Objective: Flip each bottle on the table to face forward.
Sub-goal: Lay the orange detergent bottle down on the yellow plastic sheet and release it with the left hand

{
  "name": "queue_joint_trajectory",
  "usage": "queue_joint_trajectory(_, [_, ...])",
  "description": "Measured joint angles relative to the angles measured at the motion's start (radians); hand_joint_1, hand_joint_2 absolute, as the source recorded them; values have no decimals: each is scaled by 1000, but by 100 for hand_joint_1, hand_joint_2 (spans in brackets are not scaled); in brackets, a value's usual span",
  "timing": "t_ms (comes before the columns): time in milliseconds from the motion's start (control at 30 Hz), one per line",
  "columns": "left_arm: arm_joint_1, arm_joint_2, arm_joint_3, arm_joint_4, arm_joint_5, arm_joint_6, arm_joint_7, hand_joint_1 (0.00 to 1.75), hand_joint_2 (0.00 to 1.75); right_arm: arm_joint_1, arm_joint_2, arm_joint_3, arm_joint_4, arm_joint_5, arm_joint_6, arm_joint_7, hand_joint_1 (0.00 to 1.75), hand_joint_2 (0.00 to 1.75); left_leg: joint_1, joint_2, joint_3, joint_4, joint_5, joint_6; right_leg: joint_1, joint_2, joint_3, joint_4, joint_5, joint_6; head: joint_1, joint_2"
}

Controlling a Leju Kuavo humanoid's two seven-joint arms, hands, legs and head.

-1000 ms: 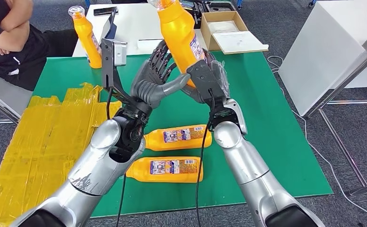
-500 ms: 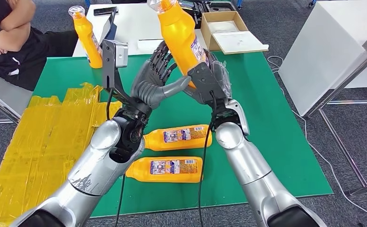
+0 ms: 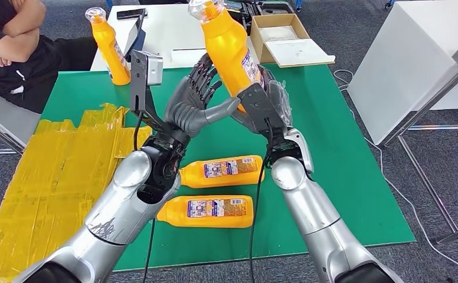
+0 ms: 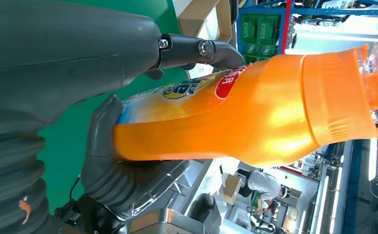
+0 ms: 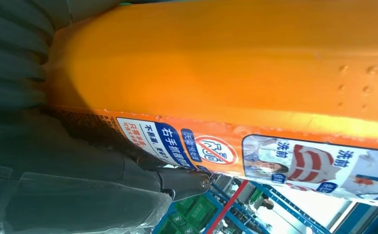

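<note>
Head view: only the right robot hand holds orange detergent bottle aloft; release risks dropping it.

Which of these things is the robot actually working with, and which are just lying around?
Job:
held bottle, gripped by right hand
standing bottle
two lying bottles

Lying about:
cardboard box
yellow taped sheet
phone
</note>
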Motion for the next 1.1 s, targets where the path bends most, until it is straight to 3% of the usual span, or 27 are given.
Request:
queue_joint_trajectory(867, [-7, -2, 23, 1, -11, 2, 13, 0, 175, 53, 8, -4, -60, 28, 19, -25, 175, 175, 0, -1, 0, 0, 0, 0, 0, -2, 0, 0, 0, 0, 0, 0])
queue_joint_trajectory(1100, [-8, -2, 15, 1, -3, 4, 23, 0, 175, 63, 25, 45, -74, 26, 38, -26, 175, 175, 0, -1, 0, 0, 0, 0, 0, -2, -1, 0, 0, 0, 0, 0])
